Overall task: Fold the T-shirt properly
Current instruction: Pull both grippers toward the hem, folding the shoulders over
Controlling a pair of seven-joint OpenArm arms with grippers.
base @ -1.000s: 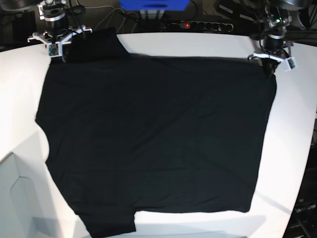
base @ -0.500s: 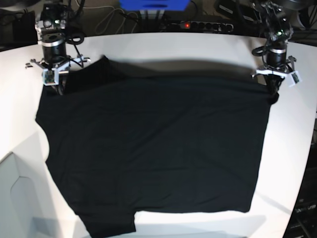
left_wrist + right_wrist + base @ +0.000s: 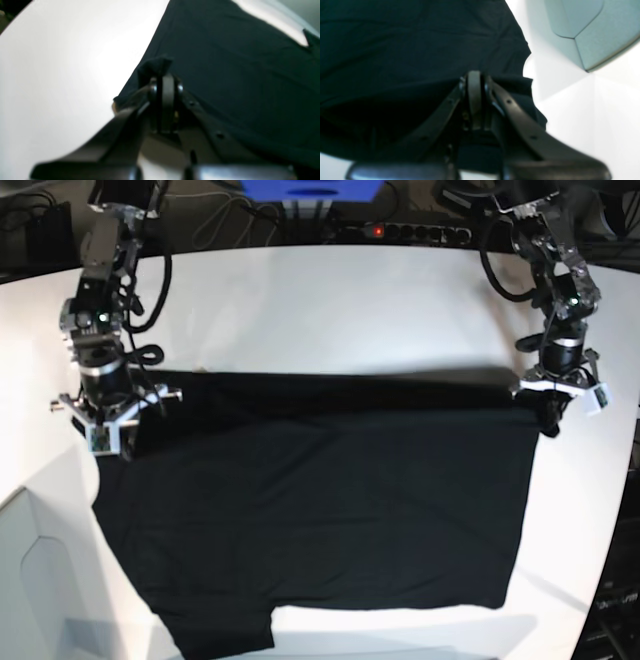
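Black T-shirt (image 3: 320, 500) (corners pinched)

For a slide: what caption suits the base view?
Both grippers, left and right, pinch a black T-shirt's far edge over the white table.

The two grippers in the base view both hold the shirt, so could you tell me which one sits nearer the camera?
The right gripper, on the picture's left, sits lower in frame than the left gripper; both pinch the T-shirt.
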